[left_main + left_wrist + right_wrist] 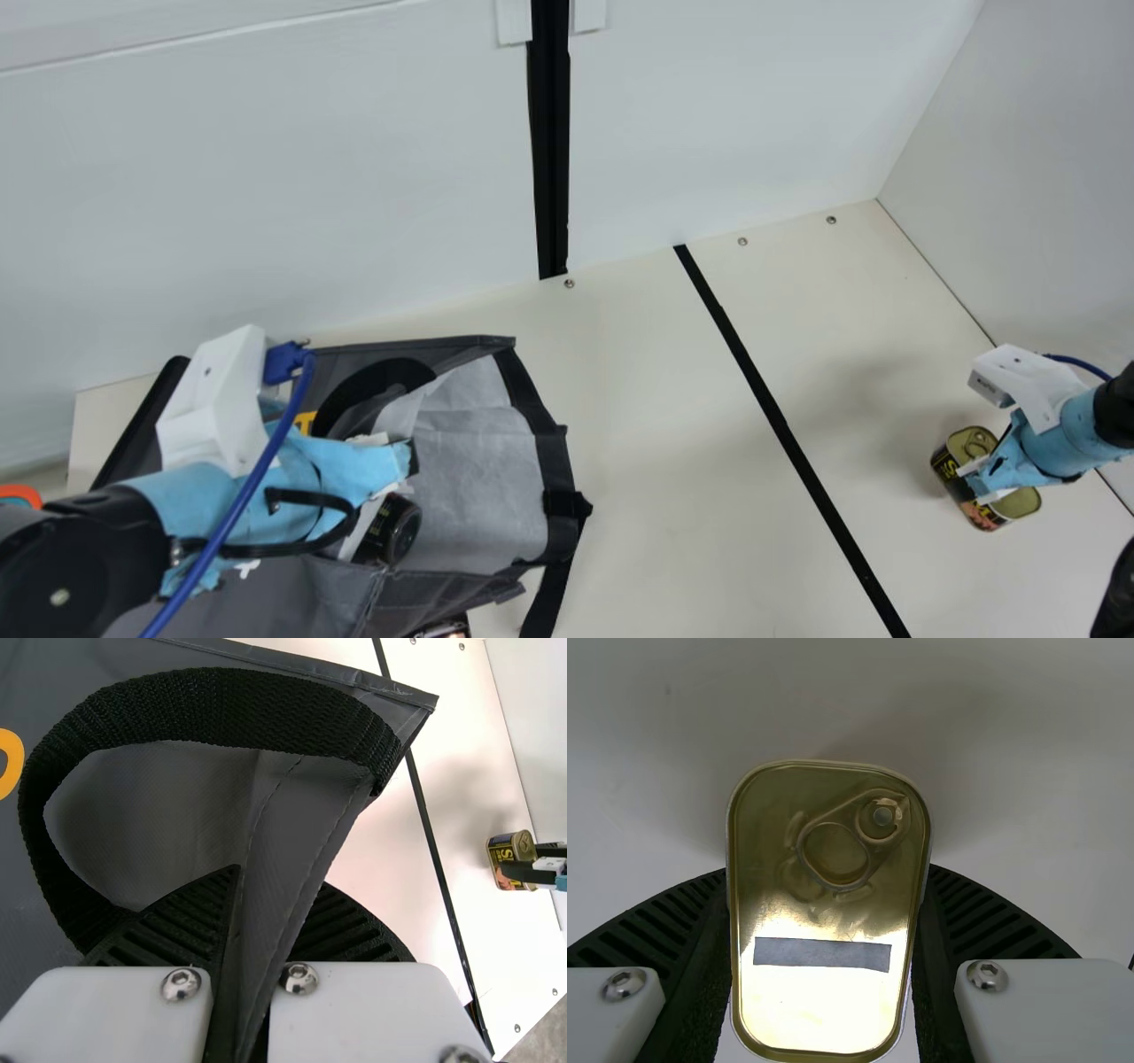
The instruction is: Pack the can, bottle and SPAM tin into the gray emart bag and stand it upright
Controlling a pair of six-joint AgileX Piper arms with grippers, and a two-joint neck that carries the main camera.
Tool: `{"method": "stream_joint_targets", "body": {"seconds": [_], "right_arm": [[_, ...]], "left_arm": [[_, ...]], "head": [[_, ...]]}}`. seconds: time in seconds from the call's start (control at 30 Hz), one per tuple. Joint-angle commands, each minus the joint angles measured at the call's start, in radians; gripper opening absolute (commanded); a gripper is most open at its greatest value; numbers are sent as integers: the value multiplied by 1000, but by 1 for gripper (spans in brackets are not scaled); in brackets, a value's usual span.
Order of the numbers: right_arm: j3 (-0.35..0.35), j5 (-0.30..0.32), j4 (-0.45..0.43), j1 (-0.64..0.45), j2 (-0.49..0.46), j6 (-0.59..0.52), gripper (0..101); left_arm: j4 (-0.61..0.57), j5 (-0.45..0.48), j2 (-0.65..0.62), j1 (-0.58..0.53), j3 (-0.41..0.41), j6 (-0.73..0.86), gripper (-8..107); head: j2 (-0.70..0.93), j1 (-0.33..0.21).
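Right wrist view: what is the right gripper clamped on?

The SPAM tin, smooth gold metal, lid up, at the right of the table, well apart from the bag. It should prove stiff, fairly heavy and slippery, best held by its flat sides.

And the gray emart bag?

Soft, creased fabric, likely to sag. The left gripper pinches a stitched fold beside the coarse black webbing handle, a sound hold.
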Motion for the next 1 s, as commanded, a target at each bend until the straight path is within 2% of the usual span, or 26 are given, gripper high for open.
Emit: {"method": "stream_joint_targets", "body": {"seconds": [0.0,0.03,0.07,0.5,0.97], "right_arm": [[2,4,10,5,-5,-8,8],[3,3,13,8,-9,-12,1],[3,4,16,12,-13,-15,0],[12,46,65,69,-111,-54,0],[70,86,67,170,-240,-56,0]], "left_arm": [[0,0,0,0,0,0,-8],[0,0,0,0,0,0,-8],[0,0,0,0,0,0,-8],[0,0,0,0,0,0,-8],[0,0,0,0,0,0,-8]], "head": [[-1,-23],[-1,-23],[-1,-23],[-1,-23],[-1,-23]]}}
